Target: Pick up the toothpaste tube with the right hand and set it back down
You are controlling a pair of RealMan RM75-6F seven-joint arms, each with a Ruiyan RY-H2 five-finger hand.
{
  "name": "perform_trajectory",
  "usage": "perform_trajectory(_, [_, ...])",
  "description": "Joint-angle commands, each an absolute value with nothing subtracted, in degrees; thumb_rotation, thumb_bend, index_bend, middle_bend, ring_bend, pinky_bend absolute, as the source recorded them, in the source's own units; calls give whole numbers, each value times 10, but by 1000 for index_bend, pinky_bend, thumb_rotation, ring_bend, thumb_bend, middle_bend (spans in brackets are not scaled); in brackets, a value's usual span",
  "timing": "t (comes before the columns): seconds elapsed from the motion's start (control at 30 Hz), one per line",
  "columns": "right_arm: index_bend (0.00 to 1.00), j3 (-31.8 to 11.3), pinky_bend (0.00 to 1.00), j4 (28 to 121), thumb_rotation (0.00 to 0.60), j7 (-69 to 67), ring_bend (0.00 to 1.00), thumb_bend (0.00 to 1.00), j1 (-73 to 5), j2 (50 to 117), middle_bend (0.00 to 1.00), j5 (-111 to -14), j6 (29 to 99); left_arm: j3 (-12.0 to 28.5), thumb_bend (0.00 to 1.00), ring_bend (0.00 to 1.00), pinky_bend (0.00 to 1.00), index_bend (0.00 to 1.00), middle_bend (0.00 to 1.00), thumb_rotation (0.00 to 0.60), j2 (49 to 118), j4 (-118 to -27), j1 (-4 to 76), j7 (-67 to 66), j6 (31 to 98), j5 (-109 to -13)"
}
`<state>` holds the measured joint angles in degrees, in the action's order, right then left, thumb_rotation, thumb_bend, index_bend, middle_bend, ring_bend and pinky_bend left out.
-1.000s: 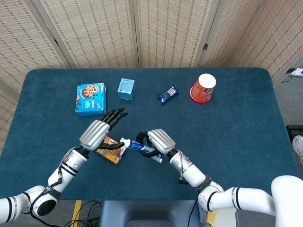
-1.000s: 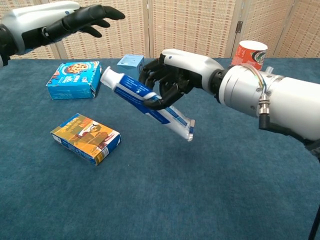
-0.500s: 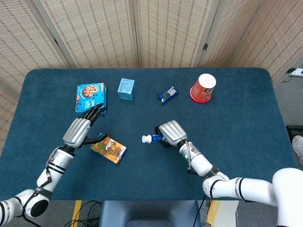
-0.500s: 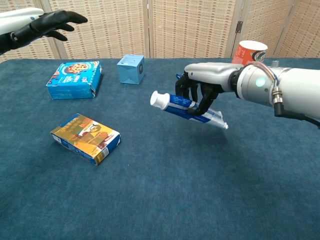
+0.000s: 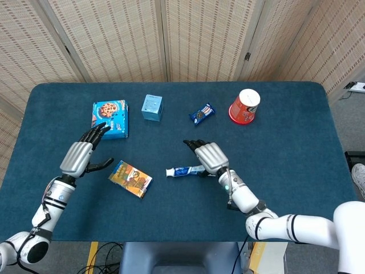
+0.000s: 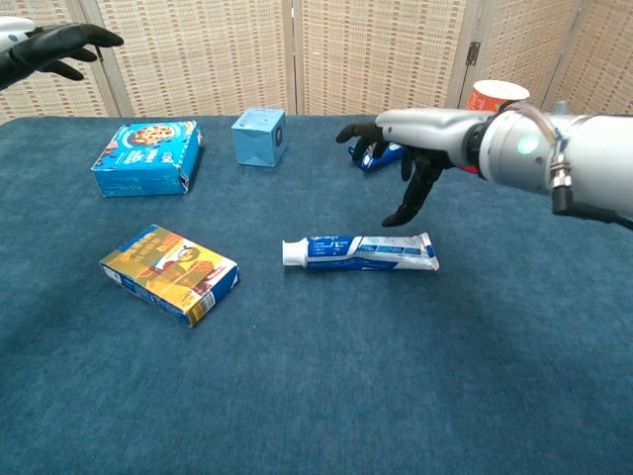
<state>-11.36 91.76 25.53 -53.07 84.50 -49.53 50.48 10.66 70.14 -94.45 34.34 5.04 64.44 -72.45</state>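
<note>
The white and blue toothpaste tube (image 5: 185,170) (image 6: 360,252) lies flat on the blue table, cap pointing to the left. My right hand (image 5: 207,154) (image 6: 410,148) hovers just above and behind it, fingers spread, holding nothing. My left hand (image 5: 81,154) (image 6: 54,43) is raised at the far left, also spread and empty, beside the orange box (image 5: 130,178) (image 6: 170,273).
A blue cookie box (image 5: 109,119) (image 6: 146,156), a small light-blue carton (image 5: 152,107) (image 6: 259,136), a dark snack packet (image 5: 202,113) (image 6: 379,154) and a red cup (image 5: 244,106) (image 6: 491,102) stand along the back of the table (image 5: 296,171).
My right hand lowered the toothpaste tube onto the table, let go and opened above it. My left hand has drawn away to the left.
</note>
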Motion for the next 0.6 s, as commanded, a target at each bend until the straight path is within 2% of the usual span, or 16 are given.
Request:
perform_trajectory(0.03, [141, -111, 330, 981, 600, 201, 194, 262, -482, 769, 278, -563, 546, 110, 0, 48, 139, 0, 28, 204, 689, -941, 330, 42, 658, -710])
perform_trajectory(0.07, [203, -108, 332, 990, 600, 184, 224, 298, -468, 751, 318, -583, 558, 111, 0, 51, 138, 0, 28, 323, 687, -940, 325, 38, 665, -707])
perform_trajectory(0.1, [247, -103, 337, 1000, 600, 162, 246, 325, -448, 729, 349, -610, 575, 112, 0, 52, 138, 0, 28, 378, 685, -938, 318, 39, 676, -704])
perform_trajectory(0.13, [282, -98, 347, 1004, 600, 147, 267, 349, -433, 713, 375, -632, 591, 114, 0, 55, 138, 0, 28, 475, 683, -937, 312, 41, 682, -700])
perform_trajectory(0.2, [326, -86, 368, 1010, 600, 117, 303, 394, -403, 682, 415, -671, 621, 114, 0, 56, 138, 0, 28, 584, 679, -932, 301, 39, 692, -694])
perform_trajectory(0.23, [338, -79, 374, 1013, 600, 99, 315, 411, -383, 663, 426, -695, 642, 113, 4, 56, 138, 0, 28, 600, 674, -930, 294, 37, 697, -689])
perform_trajectory(0.37, [341, -56, 375, 1013, 600, 42, 323, 408, -320, 614, 428, -760, 715, 111, 37, 59, 138, 53, 41, 600, 663, -925, 269, 24, 721, -673])
perform_trajectory(0.5, [341, -31, 375, 1003, 600, -2, 323, 299, -263, 582, 381, -805, 775, 101, 60, 60, 139, 82, 59, 600, 657, -919, 241, 5, 755, -680])
perform_trajectory(0.6, [341, -14, 375, 993, 600, -30, 323, 279, -218, 569, 366, -830, 823, 87, 60, 63, 139, 92, 72, 600, 655, -916, 218, -23, 790, -699])
